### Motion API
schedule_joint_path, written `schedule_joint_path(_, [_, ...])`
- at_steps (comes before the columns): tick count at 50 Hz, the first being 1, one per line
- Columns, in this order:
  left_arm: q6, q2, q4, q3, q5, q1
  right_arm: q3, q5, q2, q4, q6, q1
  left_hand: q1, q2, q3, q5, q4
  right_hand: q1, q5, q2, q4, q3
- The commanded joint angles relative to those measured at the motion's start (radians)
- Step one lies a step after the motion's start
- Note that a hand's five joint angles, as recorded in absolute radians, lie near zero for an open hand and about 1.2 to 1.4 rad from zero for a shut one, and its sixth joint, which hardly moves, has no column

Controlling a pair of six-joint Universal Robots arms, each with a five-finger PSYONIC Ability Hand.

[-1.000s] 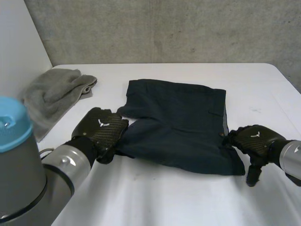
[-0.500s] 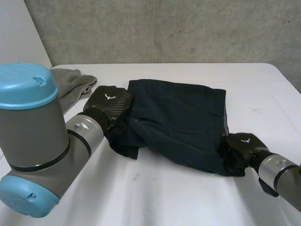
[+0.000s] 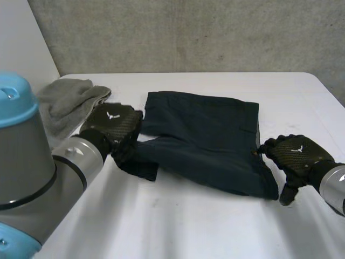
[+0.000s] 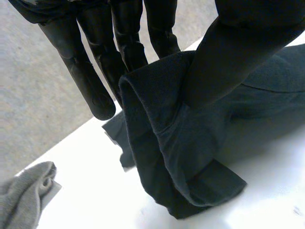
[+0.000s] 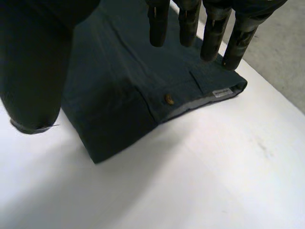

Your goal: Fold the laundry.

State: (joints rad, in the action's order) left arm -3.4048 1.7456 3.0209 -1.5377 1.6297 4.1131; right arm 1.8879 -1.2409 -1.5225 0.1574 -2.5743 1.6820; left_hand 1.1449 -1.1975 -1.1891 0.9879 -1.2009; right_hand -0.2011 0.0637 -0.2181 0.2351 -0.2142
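Dark navy shorts (image 3: 210, 140) lie spread on the white table (image 3: 188, 226). My left hand (image 3: 113, 124) is at their left leg end, where the cloth bunches into a thick fold (image 4: 190, 157) pinched between thumb (image 4: 238, 43) and fingers and drooping to the table. My right hand (image 3: 294, 154) rests at the near right corner of the waistband, its fingers (image 5: 209, 33) straight and spread above the cloth, holding nothing. Just past those fingertips, the waistband shows a small button (image 5: 168, 99) and a light inner lining.
A crumpled grey towel (image 3: 64, 105) lies at the table's far left, close behind my left hand, and appears again as the towel (image 4: 19, 200) beyond the lifted fold. A concrete wall stands behind the table. Bare white tabletop stretches in front of the shorts.
The left hand carried the leg end up and back, then came down nearer with it. The right hand, open over the waistband corner half a second ago, has risen a little.
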Motion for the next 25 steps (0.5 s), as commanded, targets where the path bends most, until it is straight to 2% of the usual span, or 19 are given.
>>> schedule_joint_path(1, [0.002, 0.069, 0.006, 0.096, 0.002, 0.004, 0.037, 0.008, 0.031, -0.140, -0.377, 0.013, 0.251, -0.199, -0.207, 0.234, -0.195, 0.027, -0.064, 0.044, -0.061, 0.040])
schedule_joint_path(5, [0.007, 0.106, 0.006, 0.136, 0.002, 0.006, 0.057, 0.008, 0.108, -0.238, -0.484, 0.045, 0.251, -0.199, -0.207, 0.234, -0.195, 0.027, -0.064, 0.044, -0.061, 0.040])
schedule_joint_path(12, [0.013, 0.143, 0.007, 0.175, 0.004, 0.004, 0.030, -0.008, 0.232, -0.291, -0.507, 0.168, 0.251, -0.199, -0.207, 0.234, -0.195, 0.027, -0.064, 0.044, -0.061, 0.040])
schedule_joint_path(16, [0.015, 0.149, 0.021, 0.183, 0.004, 0.004, 0.010, -0.051, 0.292, -0.329, -0.507, 0.188, 0.251, -0.199, -0.207, 0.234, -0.195, 0.027, -0.064, 0.044, -0.061, 0.040])
schedule_joint_path(18, [0.013, 0.149, 0.026, 0.183, 0.004, 0.004, -0.006, -0.101, 0.317, -0.354, -0.501, 0.197, 0.251, -0.199, -0.207, 0.234, -0.195, 0.027, -0.064, 0.044, -0.061, 0.040])
schedule_joint_path(20, [0.015, 0.149, 0.029, 0.183, 0.005, 0.006, -0.015, -0.146, 0.324, -0.371, -0.494, 0.199, 0.251, -0.199, -0.207, 0.234, -0.195, -0.042, 0.005, -0.025, 0.008, -0.029])
schedule_joint_path(22, [0.015, 0.147, 0.029, 0.182, 0.006, 0.006, -0.029, -0.198, 0.325, -0.387, -0.483, 0.189, 0.251, -0.199, -0.207, 0.234, -0.195, -0.244, 0.207, -0.227, 0.210, -0.231])
schedule_joint_path(25, [0.015, 0.147, 0.029, 0.174, 0.006, 0.009, -0.026, -0.241, 0.318, -0.406, -0.439, 0.183, 0.251, -0.199, -0.207, 0.234, -0.195, -0.418, 0.380, -0.401, 0.384, -0.404])
